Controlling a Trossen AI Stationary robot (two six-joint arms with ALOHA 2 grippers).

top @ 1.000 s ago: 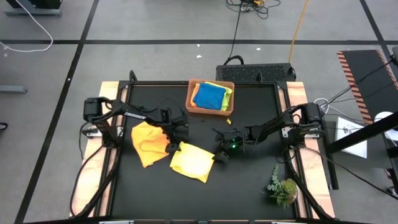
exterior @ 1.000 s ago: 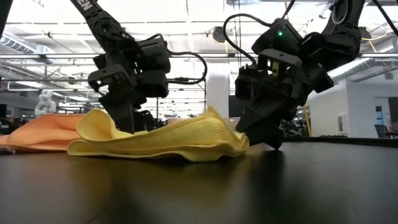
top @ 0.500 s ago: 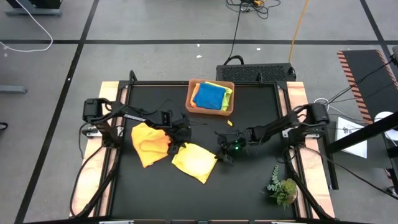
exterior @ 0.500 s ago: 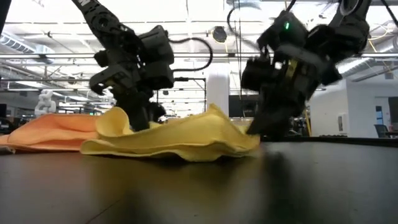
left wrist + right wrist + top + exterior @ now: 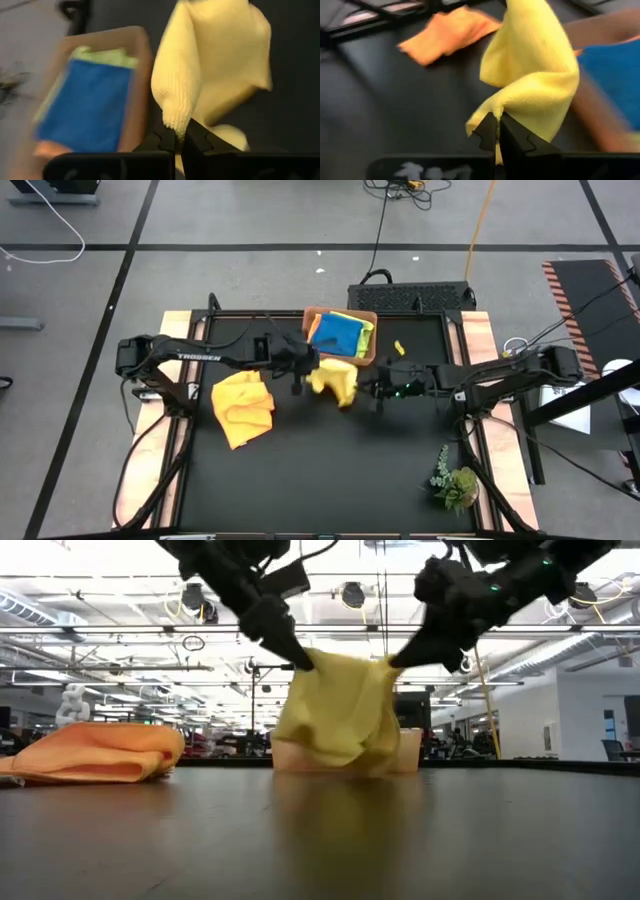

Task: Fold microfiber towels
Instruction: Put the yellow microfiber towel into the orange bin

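Note:
A yellow microfiber towel [image 5: 335,378] hangs bunched between my two grippers, just in front of the brown tray [image 5: 308,345]. My left gripper [image 5: 299,372] is shut on its left end and my right gripper [image 5: 374,388] on its right end. In the low view the yellow towel [image 5: 340,715] sags below both grippers; whether its lower end touches the table I cannot tell. An orange towel [image 5: 243,405] lies folded on the table at the left. A blue towel [image 5: 336,333] lies in the tray on a lime green one [image 5: 364,332]. My left gripper pinches a corner of the yellow towel [image 5: 176,119] between its two fingers, coming from the table's left and slanting down. The cloth hangs slack from the hold. My right gripper pinches another corner of the towel [image 5: 496,111] between its two fingers, coming from the table's right and slanting down. The cloth droops slack beyond the fingers.
A small yellow piece is on my right arm. A green plant sprig [image 5: 455,480] sits at the near right corner. The black table top [image 5: 330,470] is bare in front of the towel.
Both grippers have shut on the yellow towel's ends, risen and gone toward the far edge, up to the tray. The towel, which lay spread on the table, is lifted and now hangs bunched between them. The orange towel has stayed in place.

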